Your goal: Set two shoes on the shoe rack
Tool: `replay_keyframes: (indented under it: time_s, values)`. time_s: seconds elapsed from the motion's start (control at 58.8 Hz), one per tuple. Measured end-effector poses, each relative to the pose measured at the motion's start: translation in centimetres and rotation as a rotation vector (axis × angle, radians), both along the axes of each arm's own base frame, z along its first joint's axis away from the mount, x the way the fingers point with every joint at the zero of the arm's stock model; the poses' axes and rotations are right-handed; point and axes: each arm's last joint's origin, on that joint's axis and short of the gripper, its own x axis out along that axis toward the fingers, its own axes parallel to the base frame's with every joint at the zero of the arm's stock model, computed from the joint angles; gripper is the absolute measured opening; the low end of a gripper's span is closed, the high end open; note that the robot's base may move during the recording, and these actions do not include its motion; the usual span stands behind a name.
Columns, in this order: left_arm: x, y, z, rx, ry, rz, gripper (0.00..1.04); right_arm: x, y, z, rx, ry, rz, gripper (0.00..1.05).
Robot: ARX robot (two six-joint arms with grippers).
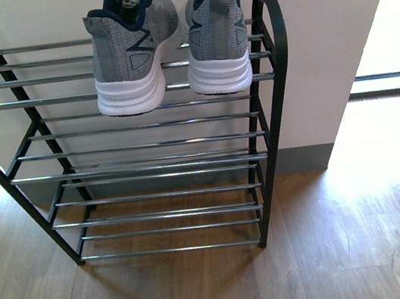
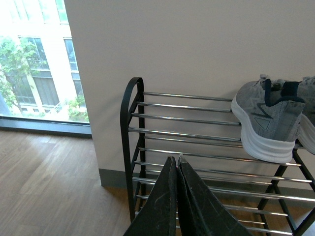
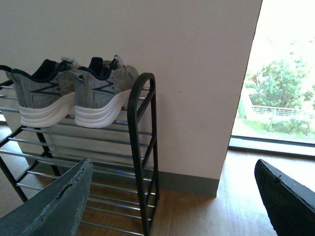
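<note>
Two grey knit sneakers with white soles and navy collars stand side by side, heels toward me, on the top tier of the shoe rack (image 1: 138,146) at its right end: a left shoe (image 1: 132,53) and a right shoe (image 1: 218,35). The rack has a black frame and silver bars. In the left wrist view one shoe (image 2: 268,120) rests on the rack (image 2: 187,120), and my left gripper (image 2: 175,158) is shut and empty, apart from it. In the right wrist view both shoes (image 3: 74,93) sit on the rack (image 3: 140,147); my right gripper (image 3: 172,172) hangs open and empty. Neither arm shows in the front view.
The rack stands against a pale wall (image 1: 334,35) on a wooden floor (image 1: 339,249). Its lower tiers hold nothing. A large window (image 2: 34,64) lies left of the wall and a bright glass opening (image 3: 280,83) right of it.
</note>
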Motion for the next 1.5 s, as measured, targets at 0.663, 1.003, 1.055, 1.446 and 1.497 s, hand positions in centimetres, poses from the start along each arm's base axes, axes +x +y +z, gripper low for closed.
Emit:
replay_keyframes:
  time_s: [0.663,1.003,1.055,1.446,1.497]
  values:
    - [-2.2,0.0,-1.3,0.001,-0.018,0.001,0.01,0.0,0.0,0.0,0.000,0.000,0.000,0.96]
    - [-3.5,0.0,-1.7,0.002,0.001,0.002,0.01,0.0,0.0,0.0,0.000,0.000,0.000,0.96]
    - [-3.5,0.0,-1.7,0.002,0.000,0.002,0.01,0.0,0.0,0.0,0.000,0.001,0.000,0.96]
    - [-3.5,0.0,-1.7,0.002,0.000,0.002,0.44,0.0,0.0,0.0,0.000,0.000,0.000,0.96]
    - [-3.5,0.0,-1.7,0.002,0.000,0.002,0.52,0.0,0.0,0.0,0.000,0.000,0.000,0.96]
